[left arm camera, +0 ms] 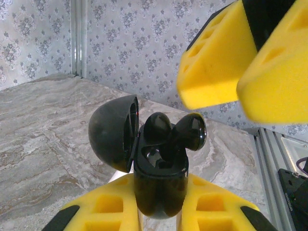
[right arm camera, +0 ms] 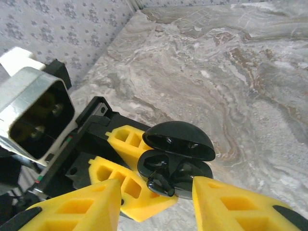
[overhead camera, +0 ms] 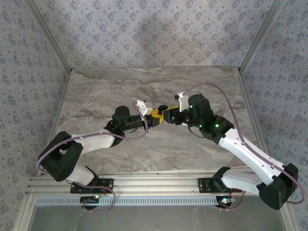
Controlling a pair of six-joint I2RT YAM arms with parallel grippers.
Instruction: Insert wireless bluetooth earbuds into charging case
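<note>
Left gripper (left arm camera: 159,214) clamped glossy black charging case (left arm camera: 161,168) | right gripper (right arm camera: 156,202) parted, empty | perched black earbud (left arm camera: 192,134) could spill if brushed

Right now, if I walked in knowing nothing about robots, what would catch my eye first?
The bright yellow left hand clamps a glossy black charging case upright, its lid flipped open and two black earbuds poking out of its top. The right hand, just as yellow, hangs open right beside the case. Both arms meet over the middle of the grey marbled table.
</note>
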